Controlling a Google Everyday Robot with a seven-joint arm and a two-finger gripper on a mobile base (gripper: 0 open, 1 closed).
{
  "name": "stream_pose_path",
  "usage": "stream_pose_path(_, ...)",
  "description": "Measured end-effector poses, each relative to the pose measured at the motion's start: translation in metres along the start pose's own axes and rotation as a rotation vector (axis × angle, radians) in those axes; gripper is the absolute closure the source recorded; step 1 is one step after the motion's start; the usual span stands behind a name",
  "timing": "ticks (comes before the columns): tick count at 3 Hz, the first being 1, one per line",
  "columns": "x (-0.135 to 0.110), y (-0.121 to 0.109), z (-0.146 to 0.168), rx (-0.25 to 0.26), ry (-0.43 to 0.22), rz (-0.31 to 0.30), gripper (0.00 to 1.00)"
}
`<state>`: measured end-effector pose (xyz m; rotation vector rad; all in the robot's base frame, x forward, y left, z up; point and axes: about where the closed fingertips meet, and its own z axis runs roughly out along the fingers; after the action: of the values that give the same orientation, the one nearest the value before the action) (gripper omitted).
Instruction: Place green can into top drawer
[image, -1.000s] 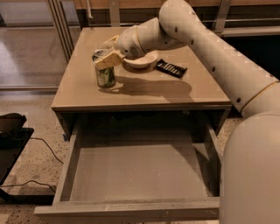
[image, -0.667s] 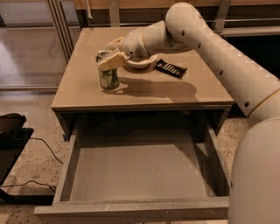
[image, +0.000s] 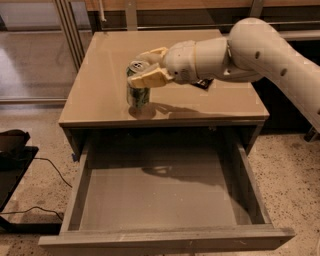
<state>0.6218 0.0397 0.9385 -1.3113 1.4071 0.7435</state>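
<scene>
Green can (image: 137, 96) being pinched near its top between the closed-in fingers of the gripper (image: 134, 69), upright at the table's (image: 100, 95) front part, behind the open top drawer (image: 160, 200). Risking slipping or tilting from so high a hold, or clipping the table edge while dropping in.

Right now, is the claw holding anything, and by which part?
The claw grips the small green cylindrical metal drink can by its upper part, one finger on each side near the silver top.
</scene>
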Motion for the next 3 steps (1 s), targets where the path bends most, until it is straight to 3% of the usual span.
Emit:
stream_pose_path(2,0.018,0.071,-0.090,0.092,0.039,0.029,1.00)
stream_pose_path(3,0.040,0.104,-0.119,0.122,0.074,0.074,1.00)
